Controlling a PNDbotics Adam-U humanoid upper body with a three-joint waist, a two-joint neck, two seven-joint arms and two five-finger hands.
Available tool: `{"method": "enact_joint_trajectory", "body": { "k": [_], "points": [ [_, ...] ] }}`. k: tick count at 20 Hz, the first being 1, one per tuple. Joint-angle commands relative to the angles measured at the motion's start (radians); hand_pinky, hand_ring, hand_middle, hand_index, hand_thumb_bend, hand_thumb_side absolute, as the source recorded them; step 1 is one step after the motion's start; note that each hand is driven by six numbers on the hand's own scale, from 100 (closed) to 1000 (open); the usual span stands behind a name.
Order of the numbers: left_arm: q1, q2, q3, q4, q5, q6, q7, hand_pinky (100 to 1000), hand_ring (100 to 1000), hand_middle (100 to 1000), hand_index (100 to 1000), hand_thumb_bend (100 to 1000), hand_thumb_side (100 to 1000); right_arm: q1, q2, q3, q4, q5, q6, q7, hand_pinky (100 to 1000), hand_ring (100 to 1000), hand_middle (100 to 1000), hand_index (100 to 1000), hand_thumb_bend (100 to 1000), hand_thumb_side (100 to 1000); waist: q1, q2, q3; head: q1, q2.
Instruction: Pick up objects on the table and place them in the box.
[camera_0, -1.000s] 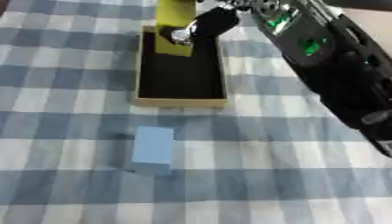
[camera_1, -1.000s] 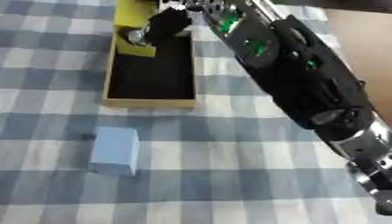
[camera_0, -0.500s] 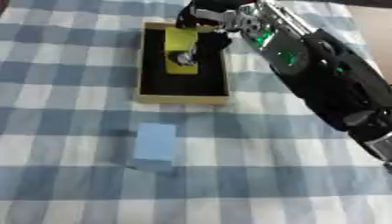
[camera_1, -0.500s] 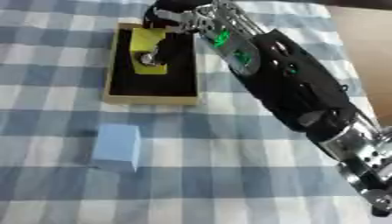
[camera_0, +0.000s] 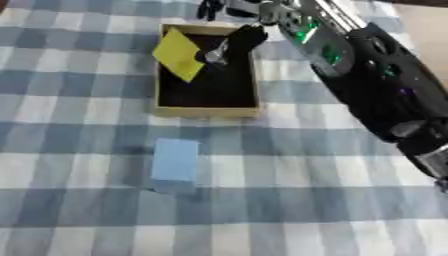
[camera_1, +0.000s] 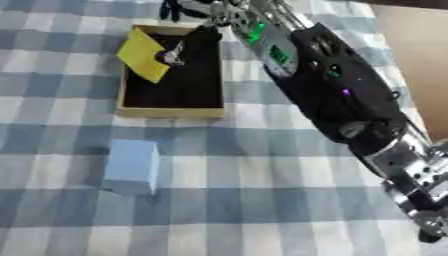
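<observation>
A tan box (camera_0: 208, 111) with a black inside stands at the upper middle of the checked cloth. A yellow block (camera_0: 179, 54) lies tilted in it against the left wall. My right hand (camera_0: 238, 40) reaches in from the right over the box's far end. One dark finger with a silver tip ends right beside the yellow block, while the other fingers (camera_0: 210, 7) are spread out beyond the far rim, so the hand is open. A light blue block (camera_1: 133, 162) stands on the cloth in front of the box, well away from the hand. My left hand shows in no view.
My right arm (camera_1: 332, 95) crosses the right half of the table diagonally, above the cloth. A bare brown strip (camera_1: 420, 55) runs along the cloth's far right edge. The blue and white checked cloth (camera_0: 79, 215) covers the table.
The yellow block, held upright over the box's far end a second ago, has gone down into the box and now leans at its left wall. The fingers have spread away from it.
</observation>
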Motion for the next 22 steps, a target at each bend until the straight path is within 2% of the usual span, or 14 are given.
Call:
{"method": "enact_joint_trajectory", "body": {
  "k": [1, 3, 4, 5, 9, 13, 16, 19, 20, 22],
  "points": [
    [-0.006, 0.027, 0.011, -0.018, -0.001, -0.002, 0.002, 622, 644, 671, 888, 402, 1000, -0.015, -0.036, -0.035, -0.061, -0.007, 0.012, -0.011, 850, 885, 752, 888, 432, 642, 0.011, -0.027, -0.003, 0.008, -0.002],
    [-0.007, 0.027, 0.011, -0.018, -0.001, -0.002, 0.003, 623, 644, 671, 888, 402, 1000, -0.014, -0.043, -0.044, -0.087, -0.01, 0.019, -0.004, 854, 891, 757, 895, 469, 672, 0.012, -0.028, -0.005, 0.011, -0.004],
    [-0.008, 0.027, 0.01, -0.018, -0.001, -0.002, 0.002, 622, 644, 671, 888, 401, 1000, -0.014, -0.044, -0.049, -0.097, -0.015, 0.022, -0.001, 849, 881, 738, 885, 414, 698, 0.012, -0.029, -0.006, 0.012, -0.006],
    [-0.008, 0.027, 0.01, -0.018, -0.001, -0.003, 0.002, 622, 644, 671, 888, 400, 1000, -0.013, -0.045, -0.055, -0.108, -0.023, 0.026, -0.001, 847, 879, 729, 878, 387, 650, 0.013, -0.029, -0.007, 0.012, -0.006],
    [-0.011, 0.034, 0.011, -0.018, -0.002, -0.002, 0.004, 623, 644, 670, 888, 400, 1000, -0.005, -0.062, -0.104, -0.186, -0.074, 0.033, -0.038, 844, 874, 709, 874, 323, 647, 0.015, -0.029, -0.01, 0.018, -0.004],
    [-0.026, 0.059, 0.002, -0.018, -0.01, 0.003, -0.007, 621, 644, 668, 887, 402, 1000, 0.018, -0.106, -0.163, -0.276, -0.129, 0.008, -0.092, 839, 861, 682, 860, 252, 653, 0.015, -0.027, -0.018, 0.04, -0.006],
    [-0.046, 0.099, -0.014, -0.018, -0.038, 0.028, -0.037, 618, 634, 647, 880, 386, 1000, 0.052, -0.151, -0.203, -0.341, -0.169, -0.018, -0.131, 832, 847, 661, 844, 172, 722, 0.017, -0.025, -0.025, 0.055, -0.007],
    [-0.066, 0.134, -0.032, -0.018, -0.075, 0.064, -0.074, 618, 633, 645, 880, 386, 1000, 0.092, -0.185, -0.234, -0.402, -0.207, -0.02, -0.169, 831, 845, 660, 842, 157, 735, 0.018, -0.024, -0.029, 0.062, -0.008],
    [-0.075, 0.142, -0.038, -0.018, -0.087, 0.077, -0.086, 627, 640, 641, 877, 396, 966, 0.104, -0.197, -0.241, -0.423, -0.22, -0.015, -0.182, 833, 845, 658, 841, 100, 804, 0.023, -0.02, -0.034, 0.071, -0.012],
    [-0.109, 0.176, -0.072, -0.018, -0.114, 0.104, -0.113, 636, 644, 636, 873, 446, 965, 0.143, -0.231, -0.273, -0.467, -0.247, -0.018, -0.209, 835, 847, 661, 843, 100, 833, 0.034, -0.013, -0.049, 0.085, -0.019]
  ]
}}
